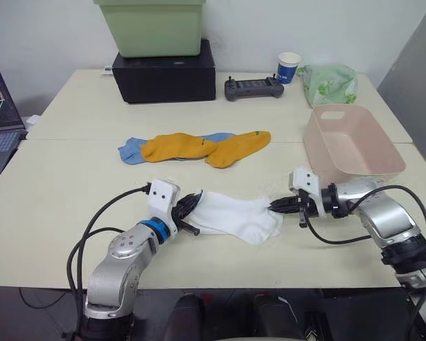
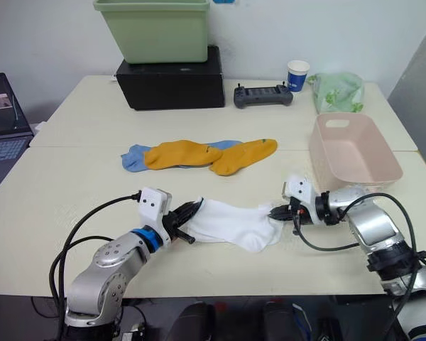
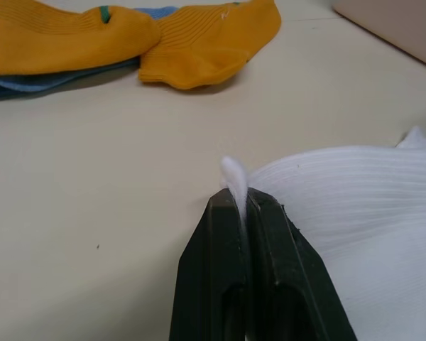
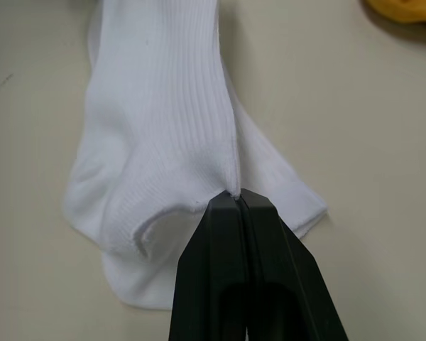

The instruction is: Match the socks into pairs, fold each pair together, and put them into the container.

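White socks (image 1: 238,216) lie stacked near the table's front edge, stretched between both grippers. My left gripper (image 1: 192,204) is shut on their left end; the left wrist view shows white fabric (image 3: 234,177) pinched between its fingers. On the right end, my right gripper (image 1: 278,207) is shut on the white fabric (image 4: 199,142). Two mustard-orange socks (image 1: 206,147) lie mid-table, overlapping light blue socks (image 1: 130,150) beneath them. The pale pink container (image 1: 349,142) stands open at the right, just behind my right arm.
A light green tub (image 1: 153,25) sits on a black box (image 1: 165,74) at the back. A black controller (image 1: 253,88), a blue paper cup (image 1: 289,67) and a green bag (image 1: 329,84) stand at the back right. A laptop (image 1: 0,121) is at the left.
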Robot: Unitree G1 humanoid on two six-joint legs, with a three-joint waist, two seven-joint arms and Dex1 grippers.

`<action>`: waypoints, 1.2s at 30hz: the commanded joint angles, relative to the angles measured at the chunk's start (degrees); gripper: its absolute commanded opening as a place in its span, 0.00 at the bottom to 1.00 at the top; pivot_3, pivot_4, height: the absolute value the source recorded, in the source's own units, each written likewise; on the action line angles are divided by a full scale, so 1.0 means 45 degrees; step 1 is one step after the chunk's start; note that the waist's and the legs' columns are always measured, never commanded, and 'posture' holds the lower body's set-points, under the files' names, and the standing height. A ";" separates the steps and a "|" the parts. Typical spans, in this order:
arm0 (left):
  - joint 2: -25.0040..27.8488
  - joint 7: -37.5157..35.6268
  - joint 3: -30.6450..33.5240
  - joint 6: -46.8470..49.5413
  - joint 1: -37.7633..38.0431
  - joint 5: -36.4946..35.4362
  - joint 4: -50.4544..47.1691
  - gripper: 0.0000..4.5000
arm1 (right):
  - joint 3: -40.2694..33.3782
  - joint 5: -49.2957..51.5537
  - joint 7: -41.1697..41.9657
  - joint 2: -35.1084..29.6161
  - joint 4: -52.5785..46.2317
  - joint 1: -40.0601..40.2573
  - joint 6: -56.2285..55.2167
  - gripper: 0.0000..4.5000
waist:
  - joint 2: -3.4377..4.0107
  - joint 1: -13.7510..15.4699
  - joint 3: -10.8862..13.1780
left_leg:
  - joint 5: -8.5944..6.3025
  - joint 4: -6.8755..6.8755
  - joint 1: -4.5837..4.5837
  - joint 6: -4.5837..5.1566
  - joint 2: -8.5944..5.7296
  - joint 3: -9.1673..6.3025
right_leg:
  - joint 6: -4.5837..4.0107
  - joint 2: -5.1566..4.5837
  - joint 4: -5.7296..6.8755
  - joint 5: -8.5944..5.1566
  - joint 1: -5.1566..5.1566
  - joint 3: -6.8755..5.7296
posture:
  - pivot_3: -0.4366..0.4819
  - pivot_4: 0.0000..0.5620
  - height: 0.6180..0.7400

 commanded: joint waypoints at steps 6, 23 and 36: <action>0.0779 -0.0568 0.1422 -0.0514 0.0041 -0.1260 -0.0401 0.44 | -0.2303 0.0951 -0.1176 -0.0191 -0.1694 0.0859 0.1065 0.38 | 0.0000 0.0010 0.0000 | 0.0000 -0.0004 -0.0005 0.0000 0.0000 -0.0003 | 0.0000 0.0000 0.0001 0.0000 -0.0002 -0.0006 | 0.48 0.27 1.00; 0.3605 -0.4253 -0.0107 -0.1504 -0.2554 -0.1312 0.4777 0.64 | -0.2867 0.1828 -0.4692 0.0554 -0.6983 0.5701 0.3567 0.54 | 0.0000 -0.0041 0.0000 | -0.0001 -0.0019 -0.0005 0.0000 0.0002 0.0003 | 0.0003 0.0017 0.0000 -0.0003 -0.0019 0.0000 | 0.48 0.27 1.00; 0.3653 -0.4445 0.0127 -0.1535 -0.2249 -0.1519 0.4451 0.00 | -0.2916 0.2359 -0.5104 0.1276 -0.6952 0.5363 0.3893 0.00 | 0.0000 -0.0036 0.0000 | -0.0001 -0.0020 -0.0007 0.0000 0.0007 -0.0001 | 0.0003 0.0021 0.0002 -0.0003 -0.0020 0.0000 | 0.48 0.27 1.00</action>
